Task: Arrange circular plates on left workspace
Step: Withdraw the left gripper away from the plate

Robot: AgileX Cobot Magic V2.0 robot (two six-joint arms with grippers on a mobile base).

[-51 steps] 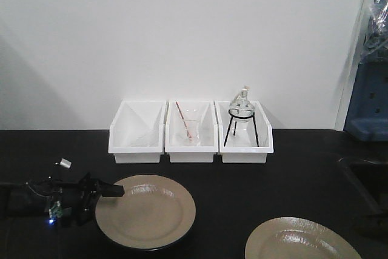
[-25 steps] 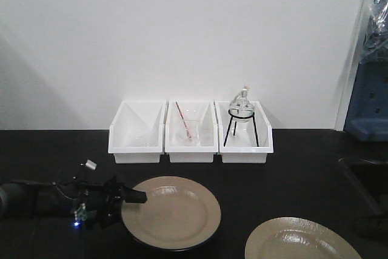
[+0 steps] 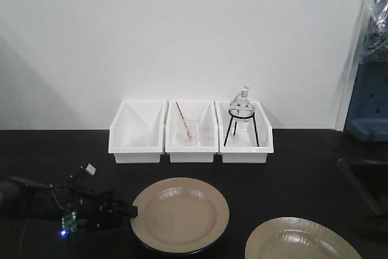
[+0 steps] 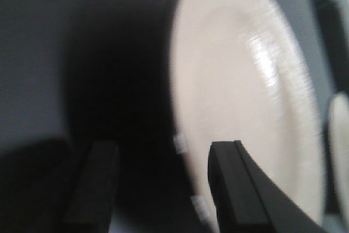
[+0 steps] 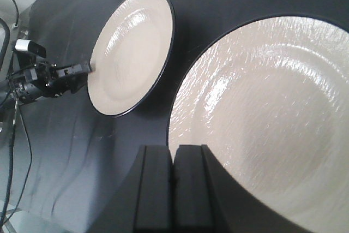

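Plate (image 3: 180, 213) slid rightward, glossy beige round, left tool (image 3: 132, 212) parted

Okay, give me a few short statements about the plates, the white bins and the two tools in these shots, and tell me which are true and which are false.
1. Two plates, the central plate and the right plate, lie on the black bench. True.
2. The plates are stacked. False: they lie apart, side by side.
3. The left tool is open at the central plate's left rim. True.
4. The flask stands in the left-hand bin. False: it is in the right-hand bin.
5. The right tool is wide open. False: its fingers are shut together.
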